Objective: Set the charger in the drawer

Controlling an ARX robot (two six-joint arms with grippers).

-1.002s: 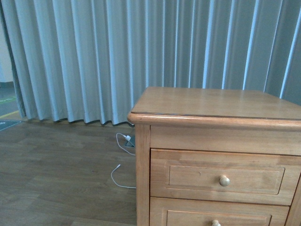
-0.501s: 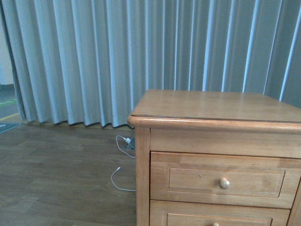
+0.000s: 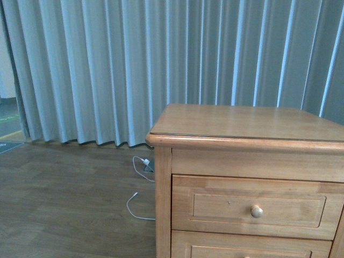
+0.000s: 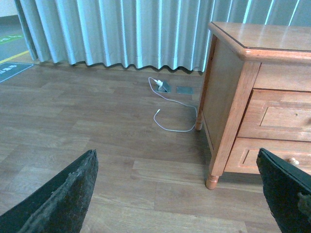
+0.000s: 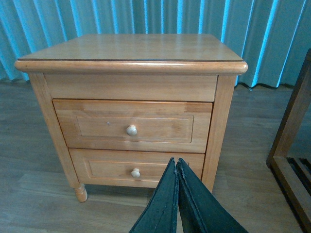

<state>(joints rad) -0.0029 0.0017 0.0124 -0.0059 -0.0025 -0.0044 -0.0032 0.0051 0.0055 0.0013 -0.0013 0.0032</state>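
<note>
The honey-brown nightstand [image 3: 247, 121] stands in front of me, and its upper drawer [image 3: 226, 207] is shut, with a round pale knob [image 3: 257, 211]. The same drawer [image 5: 97, 126] shows in the right wrist view, and part of it [image 4: 286, 114] in the left wrist view. My right gripper [image 5: 176, 161] is shut and empty, hanging in front of the nightstand's lower drawer. Wide open with nothing between its fingers, my left gripper [image 4: 177, 160] is over the wood floor to the left of the nightstand. The charger is on the floor by the curtain.
The shallower lower drawer [image 5: 112, 167] is shut too. A thin white cable with a white plug [image 4: 167, 104] lies on the floor by the grey-blue curtain [image 3: 134, 64]. A dark wooden frame [image 5: 291, 145] stands to the right of the nightstand.
The nightstand and the floor cable sit slightly lower in the front view than a second ago. The drawers have stayed shut.
</note>
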